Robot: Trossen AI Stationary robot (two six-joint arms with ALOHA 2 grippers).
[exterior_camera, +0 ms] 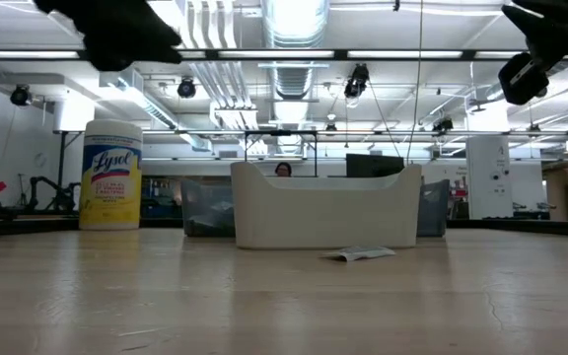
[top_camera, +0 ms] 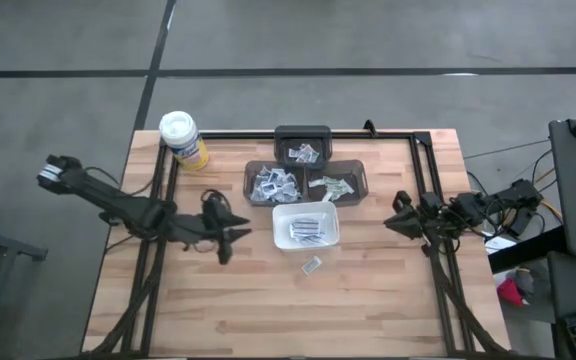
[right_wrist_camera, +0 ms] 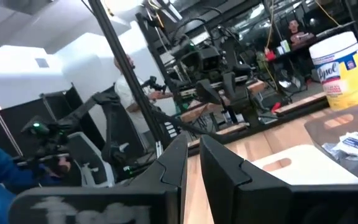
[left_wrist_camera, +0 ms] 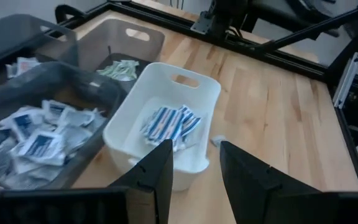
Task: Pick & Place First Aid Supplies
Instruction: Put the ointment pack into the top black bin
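The first aid supplies are small flat packets. Several lie in the white tray (top_camera: 306,226) (left_wrist_camera: 166,124), and more fill three grey bins (top_camera: 273,183) beyond it. One packet (top_camera: 312,265) (exterior_camera: 363,253) lies flat on the table just near of the tray. My left gripper (top_camera: 236,238) (left_wrist_camera: 196,149) hovers open to the left of the tray, above the table, with nothing between its fingers. My right gripper (top_camera: 396,215) (right_wrist_camera: 193,140) waits at the table's right side, raised. Its fingers are close together and hold nothing.
A yellow canister (top_camera: 183,140) (exterior_camera: 112,176) with a white lid stands at the far left corner. A black frame (top_camera: 423,160) runs along the far edge and both sides of the table. The near half of the wooden table (top_camera: 288,310) is bare.
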